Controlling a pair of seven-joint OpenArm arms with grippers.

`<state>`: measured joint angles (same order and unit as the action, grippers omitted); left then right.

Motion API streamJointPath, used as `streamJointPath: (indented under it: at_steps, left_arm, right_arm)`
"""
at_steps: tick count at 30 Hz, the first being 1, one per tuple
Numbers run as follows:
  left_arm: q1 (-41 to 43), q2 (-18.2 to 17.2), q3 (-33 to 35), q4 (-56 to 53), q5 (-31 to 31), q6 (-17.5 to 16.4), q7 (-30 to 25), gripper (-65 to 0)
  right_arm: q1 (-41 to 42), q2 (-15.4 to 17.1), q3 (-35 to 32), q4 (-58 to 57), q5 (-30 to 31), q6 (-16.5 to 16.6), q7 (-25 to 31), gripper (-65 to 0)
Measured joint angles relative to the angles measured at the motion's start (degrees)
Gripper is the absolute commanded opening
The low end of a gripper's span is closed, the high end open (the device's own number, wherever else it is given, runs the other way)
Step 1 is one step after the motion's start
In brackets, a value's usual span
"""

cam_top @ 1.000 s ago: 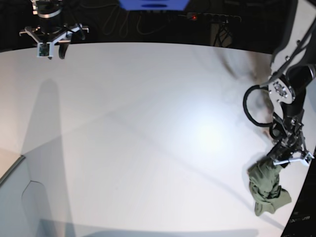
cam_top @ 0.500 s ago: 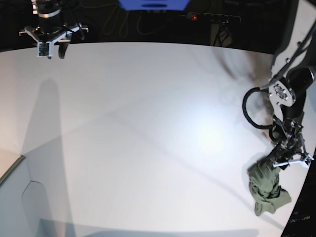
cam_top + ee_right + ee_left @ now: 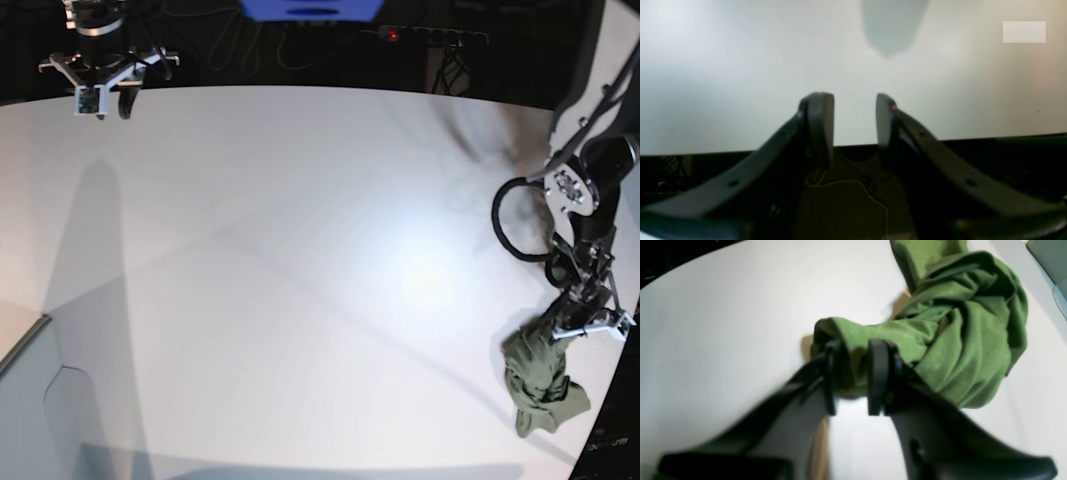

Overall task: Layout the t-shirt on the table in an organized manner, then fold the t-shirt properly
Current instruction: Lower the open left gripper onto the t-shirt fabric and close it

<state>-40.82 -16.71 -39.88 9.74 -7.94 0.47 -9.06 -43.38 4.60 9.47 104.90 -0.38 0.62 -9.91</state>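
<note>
The olive-green t-shirt (image 3: 540,382) lies bunched in a heap near the table's (image 3: 300,250) right front edge. In the left wrist view the t-shirt (image 3: 967,340) is a wad of folds, and my left gripper (image 3: 853,350) is shut on one fold at its near end, with cloth filling the space between the fingers (image 3: 877,373). From the base view the left gripper (image 3: 556,335) sits at the top of the heap. My right gripper (image 3: 850,103) stands open with nothing in it, above the table's far left edge (image 3: 105,98).
A black cable loop (image 3: 506,226) hangs off the left arm just above the shirt. A grey panel (image 3: 30,400) sits at the front left corner. Beyond the far edge are a power strip (image 3: 425,35) and a blue object (image 3: 310,10).
The left gripper's jaws have closed on a fold of the t-shirt, and its arm has shifted slightly. The right arm has not moved.
</note>
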Motion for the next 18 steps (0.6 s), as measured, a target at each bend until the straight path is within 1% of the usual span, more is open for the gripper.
streamJointPath:
  at_steps: [1,2,3,5,15,18]
  left_arm:
    - [0.00,-0.02,0.00,0.00,-0.02,0.00,0.00,-65.0]
    - [0.00,-0.02,-0.02,0.00,0.02,0.00,0.00,-65.0]
    - [0.00,-0.02,-0.15,0.00,-0.22,0.00,0.00,-63.5]
    - [0.00,-0.15,-0.17,0.00,-0.20,0.00,0.02,-64.6]
    - [0.00,-0.02,-0.44,0.17,-0.22,0.00,0.00,-64.3]
    - [0.33,-0.15,-0.44,0.33,-3.04,0.00,0.00,-64.3]
  right_arm:
    - [0.00,0.02,0.00,0.00,0.00,0.00,0.00,-43.3]
    - [0.00,0.02,0.00,0.00,0.00,0.00,0.00,-43.3]
    - [0.00,0.00,0.00,0.00,0.00,0.00,0.00,-43.3]
    - [0.00,0.00,0.00,0.00,0.00,0.00,0.00,-43.3]
    - [0.85,-0.02,0.00,0.00,0.00,0.00,-0.13,-43.3]
    - [1.14,-0.02,-0.07,0.00,0.00,0.00,0.02,-43.3]
